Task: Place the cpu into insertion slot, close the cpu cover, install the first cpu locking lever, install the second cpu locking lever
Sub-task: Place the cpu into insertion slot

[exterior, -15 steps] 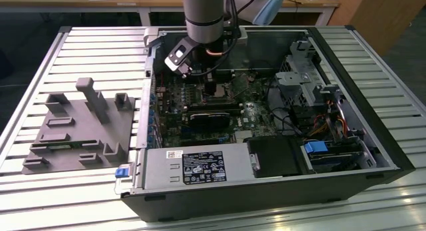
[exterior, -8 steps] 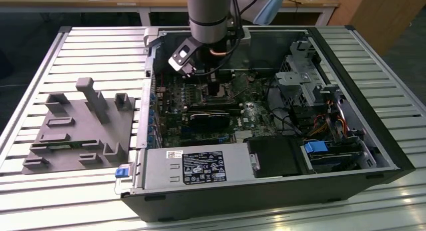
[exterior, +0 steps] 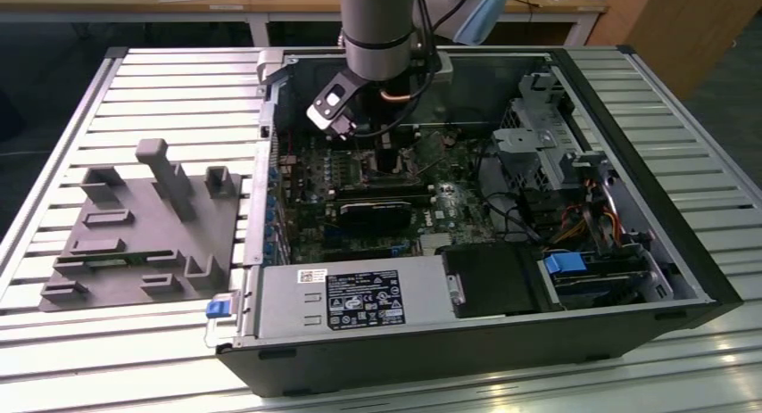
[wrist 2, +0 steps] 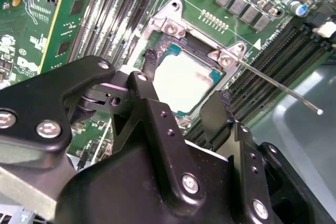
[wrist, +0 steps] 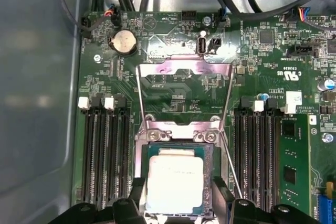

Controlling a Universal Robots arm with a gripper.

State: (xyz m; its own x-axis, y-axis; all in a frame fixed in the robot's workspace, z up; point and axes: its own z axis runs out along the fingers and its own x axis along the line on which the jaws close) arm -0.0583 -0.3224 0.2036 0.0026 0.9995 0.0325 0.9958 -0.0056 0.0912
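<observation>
In the exterior view, one grey moulded fixture (exterior: 137, 230) lies on the slatted table (exterior: 167, 92) at the exterior view's left. To its right is one open computer case (exterior: 476, 342). One arm reaches down into the far part of the case, its gripper (exterior: 378, 150) low over the motherboard.

There is one cpu (wrist: 175, 182), and it lies flat in the one insertion slot (wrist: 178, 132) with its shiny metal top facing up. It is square, so it has no long axis. Its edges run in line with the two banks of memory slots (wrist: 105, 156) that flank the socket.

The gripper's two fingers (wrist: 137, 195) are spread wider than the chip and stand beside its two opposite edges, not holding it.

The one cpu cover (wrist: 184, 67) is swung open, off the slot on the side toward the single coin cell (wrist: 125, 41). In the second wrist view, one thin wire lever (wrist 2: 278, 85) juts out from a corner of the socket, unlatched.
</observation>
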